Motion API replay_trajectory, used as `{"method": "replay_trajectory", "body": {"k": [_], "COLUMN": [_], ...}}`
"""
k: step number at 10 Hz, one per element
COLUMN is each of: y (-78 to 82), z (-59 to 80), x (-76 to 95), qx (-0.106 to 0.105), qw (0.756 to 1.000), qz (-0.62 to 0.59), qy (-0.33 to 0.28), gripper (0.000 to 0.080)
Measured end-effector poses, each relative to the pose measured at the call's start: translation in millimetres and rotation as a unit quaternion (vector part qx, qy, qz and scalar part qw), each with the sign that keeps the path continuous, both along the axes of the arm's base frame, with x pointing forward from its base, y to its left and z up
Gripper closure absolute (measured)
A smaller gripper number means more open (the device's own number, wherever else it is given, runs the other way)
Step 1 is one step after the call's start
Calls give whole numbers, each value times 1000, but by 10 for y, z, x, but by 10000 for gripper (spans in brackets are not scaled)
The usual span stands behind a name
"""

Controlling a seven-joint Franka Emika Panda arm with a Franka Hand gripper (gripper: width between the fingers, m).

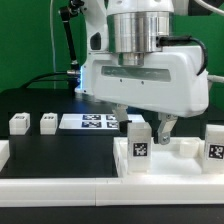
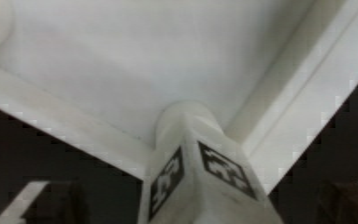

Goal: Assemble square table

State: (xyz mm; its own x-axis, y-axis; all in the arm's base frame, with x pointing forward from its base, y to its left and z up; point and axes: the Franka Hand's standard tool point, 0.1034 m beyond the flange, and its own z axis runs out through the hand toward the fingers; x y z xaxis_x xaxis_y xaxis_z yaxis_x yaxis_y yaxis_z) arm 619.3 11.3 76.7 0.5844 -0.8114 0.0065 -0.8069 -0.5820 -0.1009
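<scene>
Arm (image 1: 150, 70) pose first: you have it reaching straight down over the table top (image 1: 175, 160), wrist vertical, just toward the exterior view's right of centre. The gripper (image 1: 145, 128) straddles an upright leg (image 1: 138, 143) standing by the top's raised rim. In the wrist view the fingers (image 2: 25, 200) sit on either side of that leg with dark gaps between, so the jaws stand apart and grip nothing. On the black table (image 1: 40, 100), at the exterior view's left, you see an outer leg (image 1: 18, 123) and an inner leg (image 1: 47, 122) beside the marker board (image 1: 95, 122). A fourth leg (image 1: 214, 145) stands at the top's right end.
</scene>
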Motion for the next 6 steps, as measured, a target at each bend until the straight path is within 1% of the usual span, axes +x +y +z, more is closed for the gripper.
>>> {"method": "replay_trajectory", "body": {"k": [2,3,5,6], "y": [-2,14,85,85], "z": [-4,-15,-6,-12], "x": [0,4,18,16], "qx": [-9,-34,-56,-61], "qw": [997,979,942,924], "qz": [79,203,331,377], "qy": [-4,-7,-11,-12], "gripper": [151,151,151,151]}}
